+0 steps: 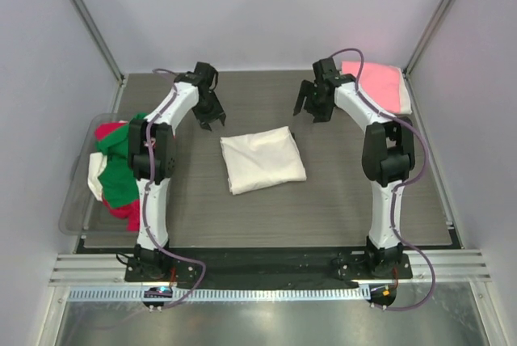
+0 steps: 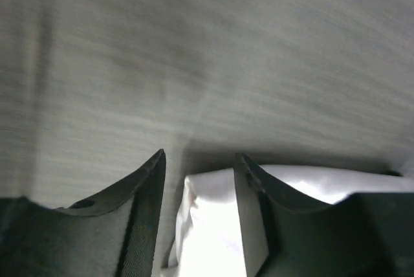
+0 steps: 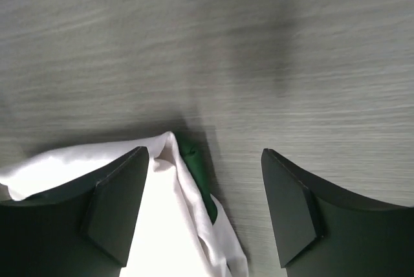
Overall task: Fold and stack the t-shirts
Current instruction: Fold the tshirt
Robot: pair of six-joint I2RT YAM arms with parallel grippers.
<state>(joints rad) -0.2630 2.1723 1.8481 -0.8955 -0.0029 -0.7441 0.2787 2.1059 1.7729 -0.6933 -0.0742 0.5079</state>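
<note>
A cream-white t-shirt (image 1: 262, 162) lies folded into a rough square in the middle of the table. My left gripper (image 1: 207, 122) hovers just off its far left corner, open and empty. In the left wrist view the left gripper (image 2: 199, 160) has its jaws apart, with the white cloth (image 2: 207, 232) below them. My right gripper (image 1: 311, 111) hangs open past the shirt's far right corner. Seen from the right wrist, that gripper (image 3: 202, 155) holds nothing. The shirt's corner (image 3: 162, 225) shows a strip of dark green fabric (image 3: 194, 164). A folded pink t-shirt (image 1: 376, 86) rests at the back right.
A clear plastic tub (image 1: 77, 200) at the left edge holds a heap of red, green and white t-shirts (image 1: 117, 170). Metal frame posts rise at both back corners. The grey wood-grain table (image 1: 355, 200) ends in a metal rail near the arm bases.
</note>
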